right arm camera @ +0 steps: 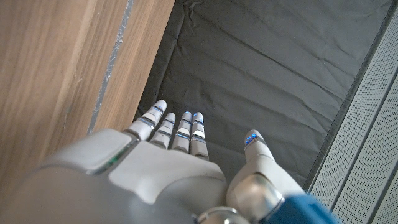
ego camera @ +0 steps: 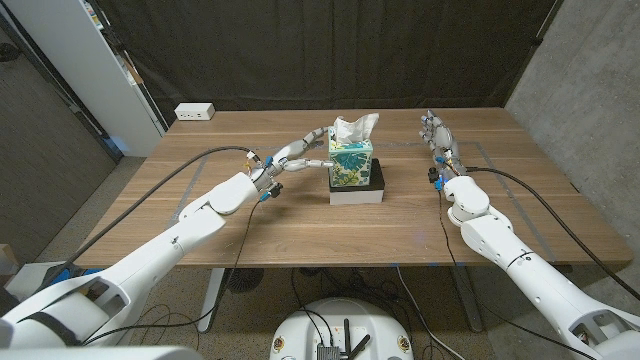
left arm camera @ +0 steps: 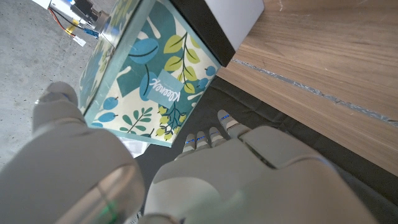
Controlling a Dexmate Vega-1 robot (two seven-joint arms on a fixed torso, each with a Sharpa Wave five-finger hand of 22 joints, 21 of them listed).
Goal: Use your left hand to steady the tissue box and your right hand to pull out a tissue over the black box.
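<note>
The tissue box (ego camera: 351, 161), teal with a leaf print, stands on the black box (ego camera: 358, 184), which has a white base. A white tissue (ego camera: 355, 127) sticks up from its top. My left hand (ego camera: 300, 150) is at the box's left side with its fingers spread, the fingertips reaching the upper left edge and the thumb near the left face. In the left wrist view the tissue box (left arm camera: 146, 71) lies just beyond my left hand (left arm camera: 217, 177), between thumb and fingers; a firm grip is not visible. My right hand (ego camera: 438, 135) stands open to the right of the box, well apart from it.
A white power strip (ego camera: 194, 112) lies at the table's far left corner. Cables run along both arms. A dark curtain hangs behind the table, and pale tape lines (ego camera: 487, 160) mark the wood near my right hand. In the right wrist view, my right hand (right arm camera: 180, 168) points past the table edge (right arm camera: 102, 93).
</note>
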